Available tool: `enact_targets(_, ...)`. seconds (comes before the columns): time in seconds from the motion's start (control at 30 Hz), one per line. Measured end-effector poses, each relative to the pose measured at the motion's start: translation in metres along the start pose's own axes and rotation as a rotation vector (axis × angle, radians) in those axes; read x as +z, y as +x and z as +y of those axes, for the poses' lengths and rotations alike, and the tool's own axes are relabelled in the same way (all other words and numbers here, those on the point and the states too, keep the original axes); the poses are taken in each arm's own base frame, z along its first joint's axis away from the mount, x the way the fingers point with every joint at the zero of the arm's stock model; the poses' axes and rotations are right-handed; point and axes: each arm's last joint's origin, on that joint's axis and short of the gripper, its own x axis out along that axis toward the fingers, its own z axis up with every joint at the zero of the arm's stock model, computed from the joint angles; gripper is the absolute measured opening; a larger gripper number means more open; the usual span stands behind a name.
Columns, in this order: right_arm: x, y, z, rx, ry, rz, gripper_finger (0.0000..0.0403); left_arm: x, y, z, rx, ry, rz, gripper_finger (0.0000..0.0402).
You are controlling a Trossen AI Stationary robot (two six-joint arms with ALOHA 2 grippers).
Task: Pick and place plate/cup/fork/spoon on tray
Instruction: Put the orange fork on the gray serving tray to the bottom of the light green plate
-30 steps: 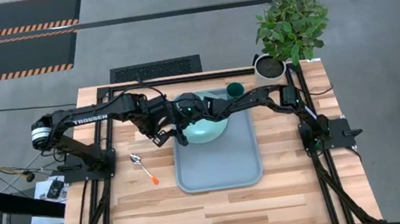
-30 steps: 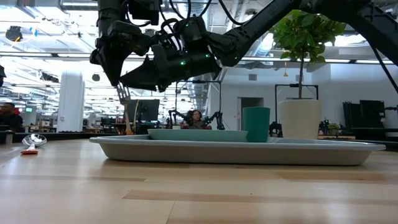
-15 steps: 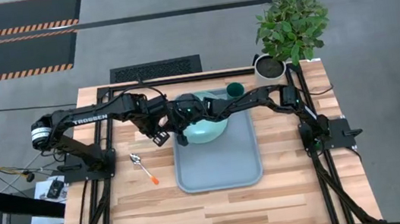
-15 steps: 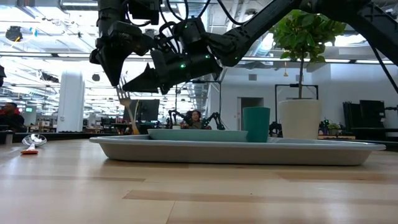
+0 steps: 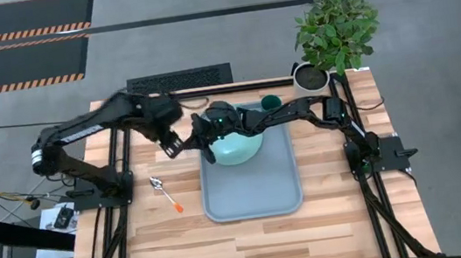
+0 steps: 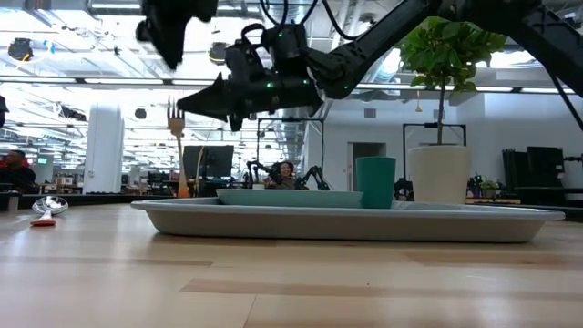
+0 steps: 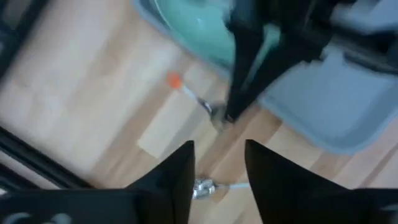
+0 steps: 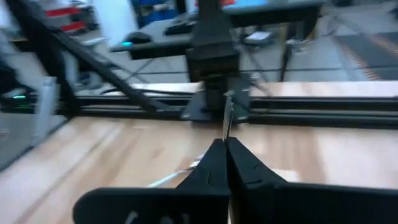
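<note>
Spoon [image 5: 164,193] is not yet picked and lies on the tabletop [image 5: 329,214] left of the tray [image 5: 252,197], while the plate [image 5: 242,150] and, farther back, the cup [image 5: 270,102] are already seated on the tray, so fork placement is judged the step in hand. Fork [image 6: 175,146] is clamped near its tines by the right end effector [image 6: 187,98] just off the tray's left rim, long axis near vertical, tines up, orange handle down. The left end effector [image 7: 217,146] is seen with fingers apart and empty beside it; next, the fork needs to be carried over bare tray floor, laid flat and released.
</note>
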Motion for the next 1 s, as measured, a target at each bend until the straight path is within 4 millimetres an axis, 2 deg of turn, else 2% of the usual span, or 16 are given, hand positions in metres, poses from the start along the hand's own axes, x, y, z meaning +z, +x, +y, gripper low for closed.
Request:
enact_targets(0.1, 0.01, -0.003, 0.005, 0.071, 0.012, -0.013, 0.0002, -0.007, -0.03, 0.007, -0.017, -0.02, -0.124, 0.0148)
enact_targets(0.17, 0.023, -0.008, 0.011, 0.115, -0.001, -0.034, 0.0002, -0.013, -0.047, 0.013, -0.049, -0.039, -0.224, 0.0153)
enact_targets(0.33, 0.074, -0.035, 0.018, 0.217, -0.063, -0.134, 0.0001, -0.038, -0.079, 0.03, -0.137, -0.084, -0.485, 0.0155)
enact_targets(0.43, 0.103, -0.056, 0.022, 0.283, -0.086, -0.177, 0.0001, -0.053, -0.09, 0.035, -0.218, -0.058, -0.644, 0.0155)
enact_targets(0.53, 0.134, -0.08, 0.03, 0.367, -0.123, -0.224, 0.0001, -0.063, -0.088, 0.037, -0.32, -0.064, -0.762, 0.0155)
enact_targets(0.67, 0.165, -0.104, 0.051, 0.508, -0.176, -0.254, 0.0001, -0.068, -0.066, 0.037, -0.415, -0.186, -0.823, 0.0155)
enact_targets(0.83, 0.188, -0.122, 0.079, 0.635, -0.259, -0.288, 0.0001, -0.063, -0.035, 0.03, -0.661, -0.227, -0.819, 0.0155)
enact_targets(1.0, 0.201, -0.127, 0.101, 0.723, -0.314, -0.35, 0.0, -0.046, -0.013, 0.019, -0.933, -0.234, -0.78, 0.0155)
